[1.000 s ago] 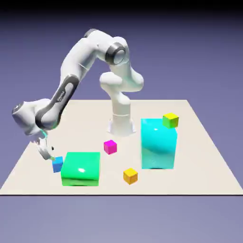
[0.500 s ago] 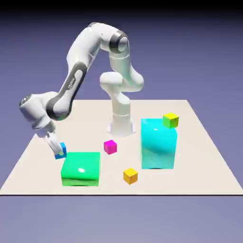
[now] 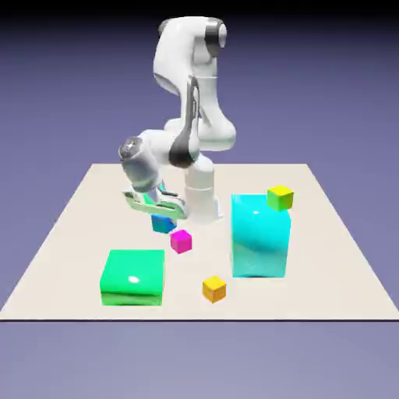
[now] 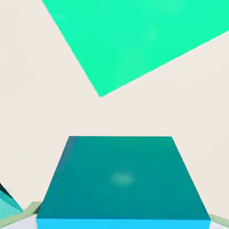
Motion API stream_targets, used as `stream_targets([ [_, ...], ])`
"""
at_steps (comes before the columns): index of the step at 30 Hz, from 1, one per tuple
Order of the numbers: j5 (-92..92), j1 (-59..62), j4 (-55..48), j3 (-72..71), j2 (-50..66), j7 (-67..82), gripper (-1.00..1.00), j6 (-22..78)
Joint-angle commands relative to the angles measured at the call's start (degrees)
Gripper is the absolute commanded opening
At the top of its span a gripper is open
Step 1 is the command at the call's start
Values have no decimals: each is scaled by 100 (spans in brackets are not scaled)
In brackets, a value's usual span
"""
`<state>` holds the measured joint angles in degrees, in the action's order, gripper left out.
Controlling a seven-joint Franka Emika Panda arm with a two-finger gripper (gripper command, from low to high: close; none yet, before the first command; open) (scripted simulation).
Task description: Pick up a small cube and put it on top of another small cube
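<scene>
White pincer grips blue cube, seemingly airborne.

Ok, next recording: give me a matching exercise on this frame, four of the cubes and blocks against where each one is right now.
Things:
1. small blue cube
2. small yellow-green cube
3. small magenta cube
4. big green block

Places:
A. on the table, just below the blue cube in the exterior view
B. on top of the tall cyan block
C. at the exterior view's left, near the table's front edge
D. held in the shut hand, off the table

Pairs: 1-D, 2-B, 3-A, 4-C
</scene>
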<state>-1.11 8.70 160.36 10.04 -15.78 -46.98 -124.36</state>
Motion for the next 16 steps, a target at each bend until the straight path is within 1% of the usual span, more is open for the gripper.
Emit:
stream_targets([
  [1,176,0,208,-122,-205,5,-100,-29],
  [3,486,0,623,-365,-615,39,-100,-87],
  [6,538,-41,765,-242,-453,105,-100,-39],
  [13,469,-44,1160,-221,781,184,-100,-1670],
  [14,469,-44,1160,-221,781,184,100,-1670],
  [15,469,-44,1160,-221,781,184,100,-1670],
  [16,480,-43,1100,-224,593,172,100,-1421],
])
